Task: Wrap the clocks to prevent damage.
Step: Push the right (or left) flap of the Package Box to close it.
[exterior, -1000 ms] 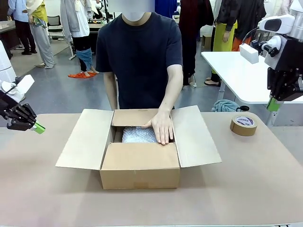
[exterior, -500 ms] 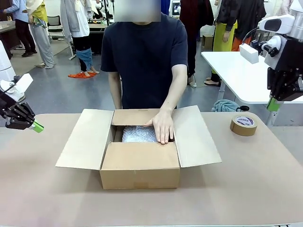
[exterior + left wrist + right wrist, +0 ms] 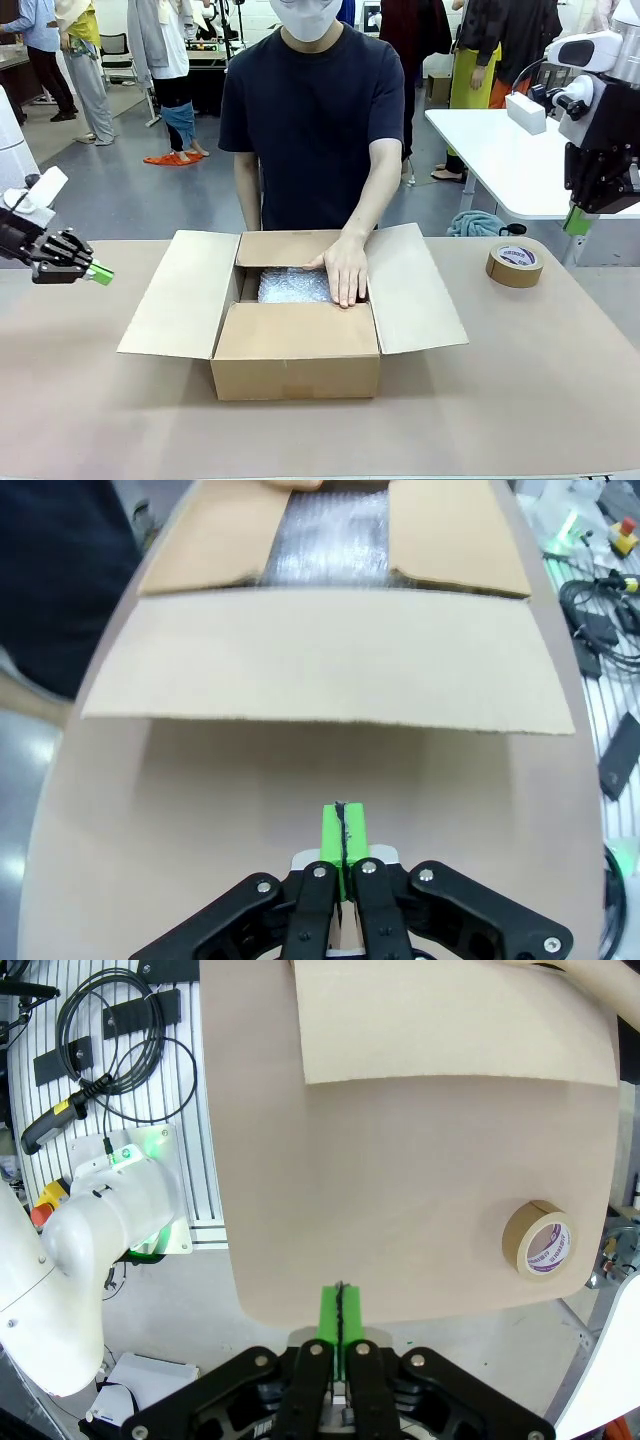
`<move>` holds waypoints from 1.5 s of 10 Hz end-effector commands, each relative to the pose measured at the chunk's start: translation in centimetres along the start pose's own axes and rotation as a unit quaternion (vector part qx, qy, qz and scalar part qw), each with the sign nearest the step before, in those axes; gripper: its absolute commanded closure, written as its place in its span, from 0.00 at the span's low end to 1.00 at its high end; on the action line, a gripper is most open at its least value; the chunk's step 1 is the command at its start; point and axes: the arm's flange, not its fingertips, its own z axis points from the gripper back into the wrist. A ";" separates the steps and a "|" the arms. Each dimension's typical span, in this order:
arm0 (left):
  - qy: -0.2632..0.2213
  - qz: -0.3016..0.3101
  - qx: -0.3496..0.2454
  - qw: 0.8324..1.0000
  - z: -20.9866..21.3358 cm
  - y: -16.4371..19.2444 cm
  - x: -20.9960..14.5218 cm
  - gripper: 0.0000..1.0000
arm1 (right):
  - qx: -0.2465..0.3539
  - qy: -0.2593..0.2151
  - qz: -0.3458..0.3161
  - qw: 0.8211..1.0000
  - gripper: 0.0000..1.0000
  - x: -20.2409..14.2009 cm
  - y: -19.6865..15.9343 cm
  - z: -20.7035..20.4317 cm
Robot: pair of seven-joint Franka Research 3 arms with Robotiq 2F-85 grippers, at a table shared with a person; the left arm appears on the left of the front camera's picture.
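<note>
Open cardboard box (image 3: 295, 350) held bubble-wrapped bundle (image 3: 290, 287), person's hand (image 3: 346, 270) on the inner flaps; wrap clear, crinkly. L gripper (image 3: 100, 273), R gripper (image 3: 572, 222): jaws closed, empty.

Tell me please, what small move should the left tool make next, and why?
Probably ease the shut left tool toward the open left flap of the box, ready to fold it: the bubble-wrapped bundle already lies inside. Go on while the person's hand holds the inner flaps down.

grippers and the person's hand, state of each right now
Left gripper: shut, empty.
Right gripper: shut, empty.
Person's hand: holding down the front and back inner flaps of the box.
</note>
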 end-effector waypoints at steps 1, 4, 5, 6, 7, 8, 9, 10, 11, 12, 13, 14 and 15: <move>-0.047 -0.037 -0.019 0.998 -2.3 1.0 -2.1 1.00 | 0.000 -0.010 -0.005 1.000 0.99 0.3 -0.1 0.0; -0.045 -0.030 -0.041 0.998 -6.6 1.3 -4.1 1.00 | 0.000 -0.010 -0.005 1.000 0.99 0.3 -0.1 0.0; -0.058 -0.019 -0.047 0.997 -7.7 1.0 -4.3 1.00 | 0.000 -0.010 -0.005 1.000 0.99 0.3 -0.1 0.0; -0.073 -0.008 -0.059 0.996 -8.6 1.2 -3.9 1.00 | 0.000 -0.010 -0.005 1.000 0.99 0.3 -0.1 0.0; -0.097 -0.008 -0.078 0.992 -9.3 1.1 -2.9 1.00 | 0.000 -0.010 -0.005 1.000 0.99 0.3 -0.1 0.0; -0.129 -0.002 -0.086 0.988 -9.7 0.8 -2.0 1.00 | 0.000 -0.010 -0.005 1.000 0.99 0.3 -0.1 0.0; -0.156 0.006 -0.083 0.984 -9.9 0.7 -1.6 1.00 | 0.000 -0.010 -0.005 1.000 0.99 0.3 -0.1 0.0; -0.173 0.009 -0.078 0.982 -9.9 0.6 -1.6 1.00 | 0.000 -0.010 -0.005 1.000 0.99 0.3 -0.1 0.0; -0.188 0.018 -0.084 0.978 -10.0 0.8 -1.6 1.00 | 0.000 -0.010 -0.005 1.000 0.99 0.3 -0.1 0.0; -0.198 0.017 -0.092 0.976 -10.2 0.3 -1.6 1.00 | 0.000 -0.010 -0.005 1.000 0.99 0.3 -0.1 0.0; -0.200 0.007 -0.100 0.975 -10.5 0.0 -1.2 1.00 | 0.000 -0.010 -0.005 1.000 0.99 0.3 -0.1 0.0; -0.203 0.002 -0.110 0.973 -10.8 0.2 -0.6 1.00 | 0.000 -0.010 -0.005 1.000 0.99 0.3 -0.1 0.0; -0.210 -0.002 -0.105 0.972 -11.2 -0.3 -0.1 1.00 | 0.000 -0.010 -0.005 1.000 0.99 0.3 -0.1 0.0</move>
